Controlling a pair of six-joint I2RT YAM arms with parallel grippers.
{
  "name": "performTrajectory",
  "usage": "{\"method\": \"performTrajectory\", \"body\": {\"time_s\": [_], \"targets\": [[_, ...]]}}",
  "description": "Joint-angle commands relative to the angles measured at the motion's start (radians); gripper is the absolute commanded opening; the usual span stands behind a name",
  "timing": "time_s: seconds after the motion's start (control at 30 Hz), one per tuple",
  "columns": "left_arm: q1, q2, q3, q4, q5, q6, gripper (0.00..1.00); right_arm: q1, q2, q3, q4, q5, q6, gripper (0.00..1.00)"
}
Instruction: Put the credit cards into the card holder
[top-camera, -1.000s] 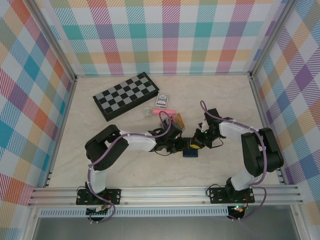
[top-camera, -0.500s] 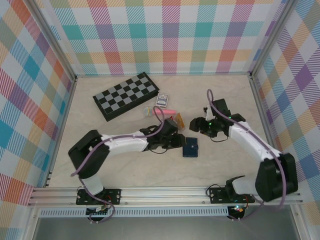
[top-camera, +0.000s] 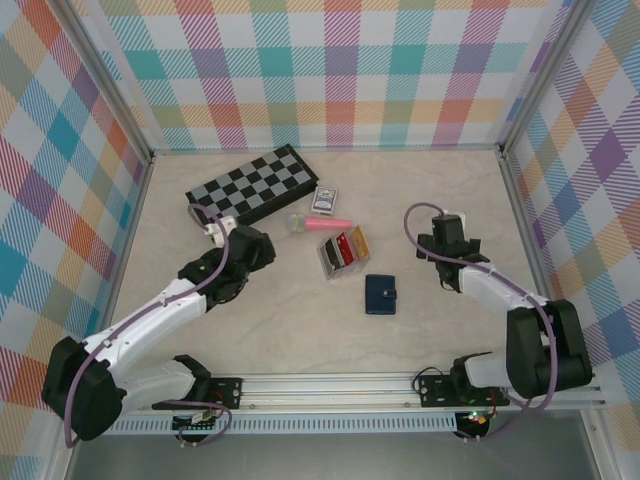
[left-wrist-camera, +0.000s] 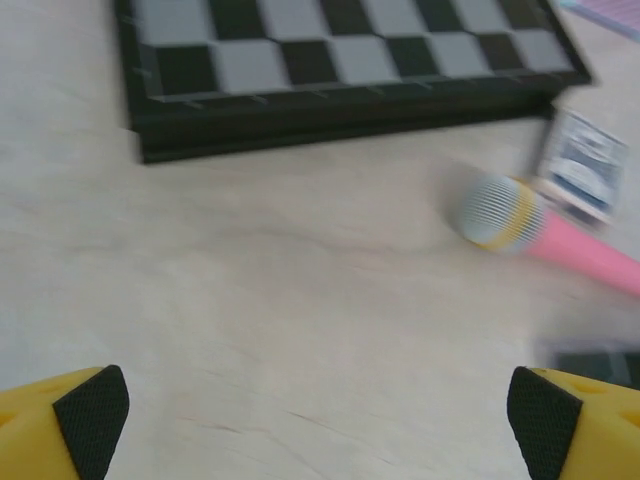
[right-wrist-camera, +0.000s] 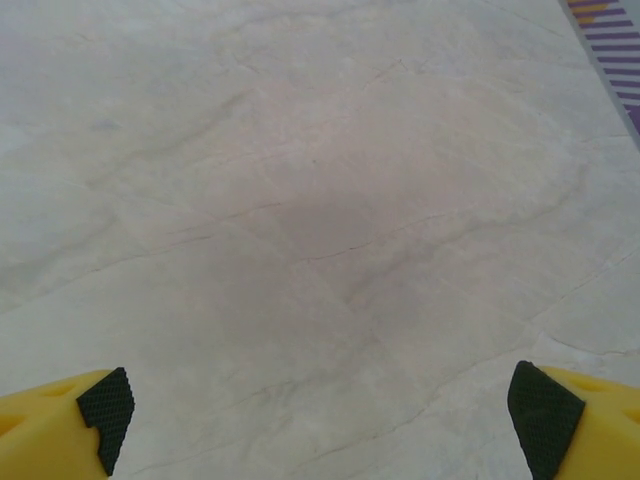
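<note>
1. The left gripper (left-wrist-camera: 320, 415) is seen spread wide with nothing between its pads, and only bare table (left-wrist-camera: 250, 300) lies under it. The right gripper (right-wrist-camera: 320, 410) is likewise held wide and empty over bare table.
2. The card holder (top-camera: 380, 294) is found closed and flat, between the two grippers and somewhat behind both, towards the bases. It is judged light and supple, and apt to slide when pushed. One cover would best be pinned while the snap tab is lifted.
3. The credit cards (top-camera: 345, 248) are stood on edge in a clear box (top-camera: 328, 265), to the right of the left gripper and to the left of the right one. They are judged thin, stiff and slick, so a pinch across the exposed upper edge of a single card is advised.
4. Ahead of the left gripper and to its right, a toy microphone (left-wrist-camera: 540, 225) and a pack of playing cards (left-wrist-camera: 585, 165) are seen. Farthest ahead lies the checkerboard (left-wrist-camera: 330, 60).
5. A second ago both grippers were crowded over the card holder with jaws narrow. They have since been drawn well apart and opened, and the card holder has been left where it was.
</note>
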Motion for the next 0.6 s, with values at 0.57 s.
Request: {"method": "performTrajectory", "body": {"time_s": [0.57], "targets": [[0.237, -0.014, -0.276, 0.569, -0.211, 0.537, 1.0, -0.164, 0.188, -0.205, 0.814, -0.44, -0.13, 1.0]]}}
